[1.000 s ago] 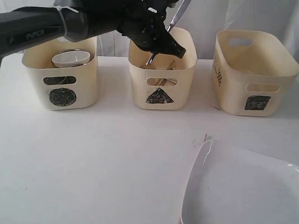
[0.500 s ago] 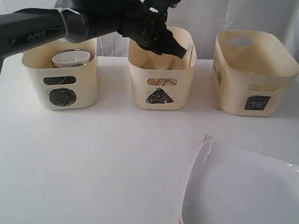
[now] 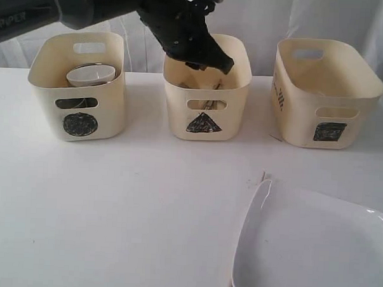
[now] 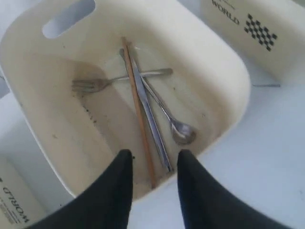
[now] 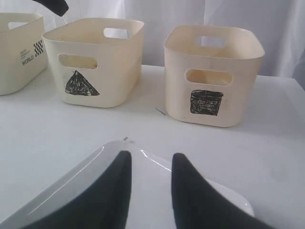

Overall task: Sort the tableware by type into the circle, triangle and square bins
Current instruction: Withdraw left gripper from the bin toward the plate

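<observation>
Gone from my left gripper point(image 4: 153, 152) is the steel utensil it was dangling a second ago. That arm is pulling up and leftward, fingers standing apart with nothing between them.

Nearest: large white square plate point(image 3: 314, 250) is lying flat on the white table point(image 3: 131, 204), well apart from every bin and not yet sorted. Its near and right edges are running out of frame. My right gripper point(image 5: 151, 155) is hovering just over it, fingers parted and clamping nothing; I am judging it is staged for the plate. A thin pale stick point(image 3: 263, 177) is peeking out along the plate's left edge. It may be a chopstick, but it is too slim to call.

Back row, middle: cream plastic bin marked with a black triangle point(image 3: 177, 114) is collecting the long pieces. Steel fork point(image 4: 95, 85), steel knife point(image 4: 150, 119), steel spoon point(image 4: 183, 133) and one wooden chopstick point(image 4: 138, 105) are lying crossed on its floor, directly below my left gripper.

Cream plastic bin marked with a black circle point(image 3: 44, 105) is holding the round ware. Small white bowl point(image 3: 91, 74) is sitting on top, and steel is glinting through the handle cut-out; which piece, I cannot tell.

Cream plastic bin marked with a black square point(image 3: 294, 116) is showing nothing inside, though its front wall is hiding the floor.
</observation>
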